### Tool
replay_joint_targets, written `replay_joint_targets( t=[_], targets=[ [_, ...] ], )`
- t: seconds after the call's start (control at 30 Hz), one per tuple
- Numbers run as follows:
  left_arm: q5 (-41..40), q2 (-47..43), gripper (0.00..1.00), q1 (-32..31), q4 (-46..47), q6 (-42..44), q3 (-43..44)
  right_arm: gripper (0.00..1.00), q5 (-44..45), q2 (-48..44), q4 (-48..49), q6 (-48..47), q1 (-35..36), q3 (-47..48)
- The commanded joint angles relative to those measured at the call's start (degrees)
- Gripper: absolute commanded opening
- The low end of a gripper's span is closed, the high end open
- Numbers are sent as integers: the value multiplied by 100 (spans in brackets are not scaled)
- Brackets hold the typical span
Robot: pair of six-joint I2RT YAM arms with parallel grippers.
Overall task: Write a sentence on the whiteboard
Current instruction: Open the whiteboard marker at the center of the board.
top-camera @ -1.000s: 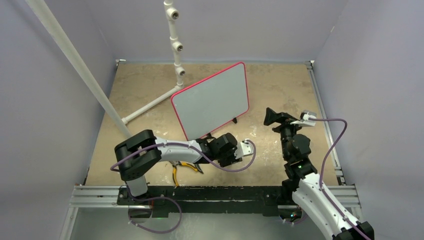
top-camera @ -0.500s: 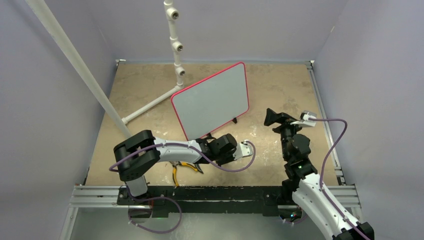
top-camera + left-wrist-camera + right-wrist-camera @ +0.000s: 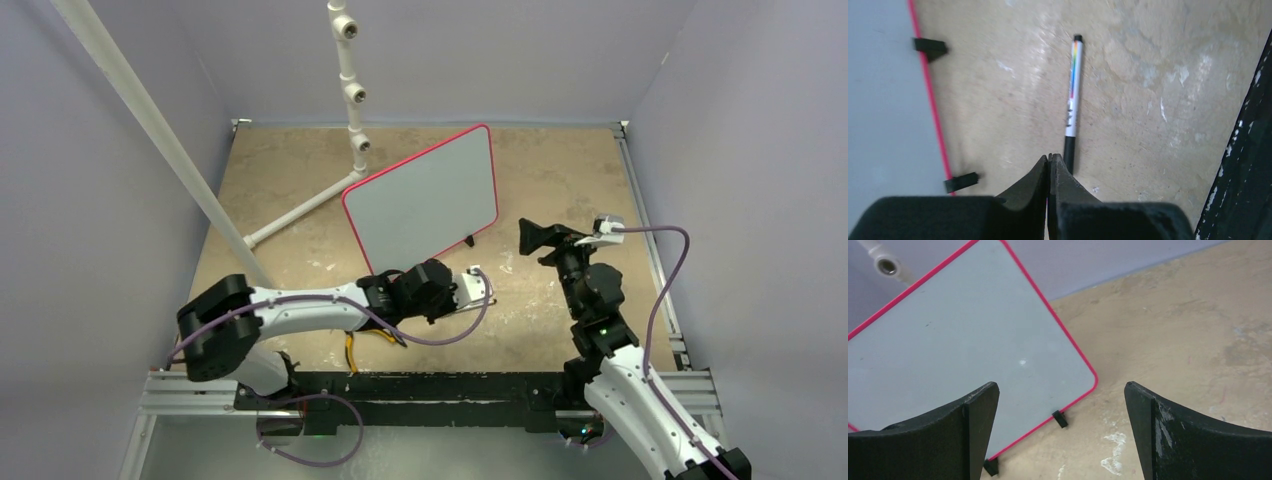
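Left tool [image 3: 1049,159] closed, tips just beside marker [image 3: 1072,97], near whiteboard [image 3: 883,100]

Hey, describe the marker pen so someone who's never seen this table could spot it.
Start at the red-framed whiteboard standing on the tan table. Beside its black-footed edge, just beyond the shut left gripper, lies the marker: slim, white, rainbow-striped, black at both ends.

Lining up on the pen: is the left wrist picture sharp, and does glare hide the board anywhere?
Left wrist: the white marker pen with a rainbow stripe is soft, its print unreadable; pale sheen streaks the tan tabletop. Right wrist: the red-framed grey whiteboard is crisp, without glare. Top external: even light, faint shadows, board face glare-free.
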Motion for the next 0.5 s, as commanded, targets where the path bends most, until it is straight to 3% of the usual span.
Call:
replay_joint_targets(
  t=[0.0, 0.1, 0.23, 0.37, 0.47],
  targets=[
    [66, -768, 0, 214, 461, -104, -138, 97, -952, 25, -375, 15, -10, 466],
    [201, -1128, 0, 396, 349, -95, -207, 97, -1595, 46, -474, -55, -10, 543],
    [841, -1197, 1, 750, -86, -89, -219, 96, -1713, 97, -982, 21, -11, 789],
    [1206, -888, 25, 755, 38, -225, -130, 96, -1412, -22, -864, -3, -11, 710],
    [1546, -374, 33, 713, -49, -303, 100, 96, -1183, -112, -602, -54, -14, 564]
  ],
)
